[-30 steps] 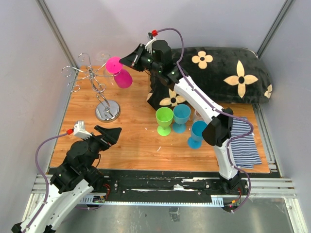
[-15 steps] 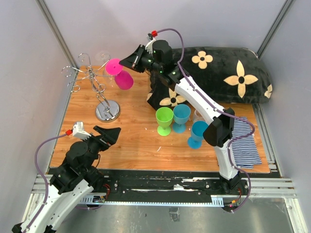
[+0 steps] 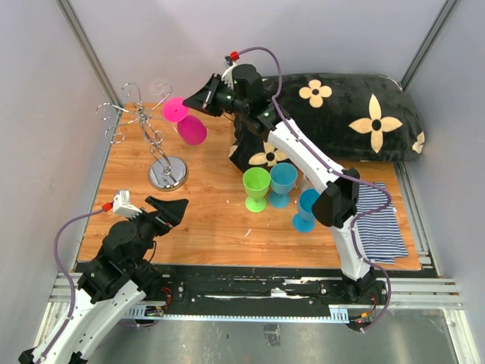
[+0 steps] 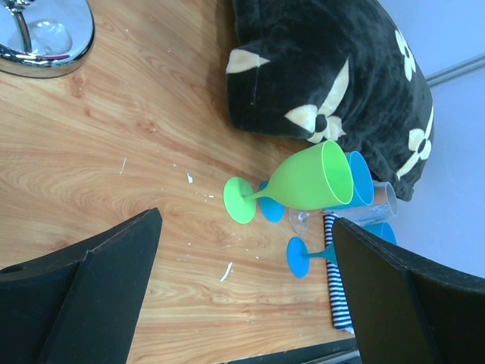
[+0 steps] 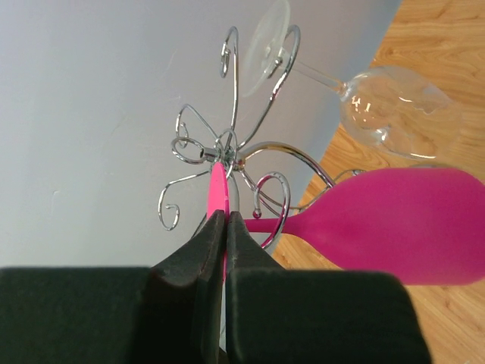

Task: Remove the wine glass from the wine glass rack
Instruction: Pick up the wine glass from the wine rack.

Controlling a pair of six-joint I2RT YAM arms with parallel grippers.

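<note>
At the left of the wooden table (image 3: 220, 227), the wine glass rack (image 3: 154, 138), a thin silver wire stand with a round chrome base, a central stem and curled hook arms, is seen standing upright. A clear stemmed glass (image 5: 383, 102) is hung by its foot from one of the far hooks, bowl downward. Nearer the front edge, close to the rack's base, the left gripper (image 3: 180, 211) is held above the wood with its jaws spread wide and nothing between them. Just right of the rack's top, the opaque bright pink wine glass (image 3: 188, 125) is carried tilted in the air, its bowl lowest. Its thin foot is pinched edge-on by the right gripper (image 5: 221, 214), whose jaws are pressed tight on it. In the right wrist view the pink stem is seen crossing one curled hook; whether it rests on the wire cannot be told. Near the table's middle, a lime green goblet (image 3: 256, 187) and two blue goblets (image 3: 283, 180) are grouped upright. A black plush cushion with cream flowers (image 3: 348, 114) is laid along the far right, and a blue-and-white striped cloth (image 3: 383, 227) is spread at the right edge.
</note>
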